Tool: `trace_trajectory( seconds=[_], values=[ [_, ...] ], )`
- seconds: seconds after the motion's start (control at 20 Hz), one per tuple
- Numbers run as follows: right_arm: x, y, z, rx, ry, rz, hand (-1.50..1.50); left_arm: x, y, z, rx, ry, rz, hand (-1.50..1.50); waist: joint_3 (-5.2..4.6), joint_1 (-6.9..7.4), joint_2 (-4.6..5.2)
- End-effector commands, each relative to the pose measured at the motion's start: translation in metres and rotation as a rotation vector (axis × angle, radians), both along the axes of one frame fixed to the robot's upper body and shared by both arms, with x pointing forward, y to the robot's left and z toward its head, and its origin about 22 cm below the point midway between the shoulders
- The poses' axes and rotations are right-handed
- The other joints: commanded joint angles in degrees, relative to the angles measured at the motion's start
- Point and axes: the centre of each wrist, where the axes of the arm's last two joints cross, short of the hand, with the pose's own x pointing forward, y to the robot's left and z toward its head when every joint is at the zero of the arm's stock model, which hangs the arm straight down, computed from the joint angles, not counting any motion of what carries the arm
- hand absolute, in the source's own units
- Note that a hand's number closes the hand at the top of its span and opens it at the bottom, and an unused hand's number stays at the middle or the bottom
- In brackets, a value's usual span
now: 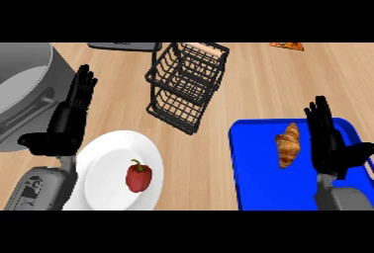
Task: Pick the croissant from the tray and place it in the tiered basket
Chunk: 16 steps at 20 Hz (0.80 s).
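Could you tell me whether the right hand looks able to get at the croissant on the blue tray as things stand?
Probably yes: the open right hand is beside the croissant over the tray, nothing between them.

I find no readable text, labels, brands or numbers anywhere. The orange item [287, 45] at the 1 o'clock edge of the surface [256, 84] is cut off, and I can't tell if it carries print. The grey forearm [33, 190] at 8 o'clock shows dark markings, but I can't read them as letters or digits.
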Motion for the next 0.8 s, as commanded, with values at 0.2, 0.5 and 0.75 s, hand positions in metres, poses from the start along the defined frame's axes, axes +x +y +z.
trace_trajectory(
  seconds=[0.2,0.5,0.75],
  values=[
    [0.032,0.057,0.052,-0.296,-0.352,0.054,1.5,-0.017,0.042,-0.015,-0.011,0.284,0.016,0.0,2.85,-0.16,-0.12],
    [0.018,0.046,-0.012,-0.319,-0.069,-0.65,-1.5,-0.027,0.031,-0.039,-0.048,0.388,-0.013,0.0,2.86,-1.3,0.32],
    [0.012,0.063,-0.022,-0.586,-0.098,-0.622,-1.5,-0.038,0.053,-0.021,-0.043,0.403,-0.017,0.0,2.73,-1.19,-0.19]
  ],
)
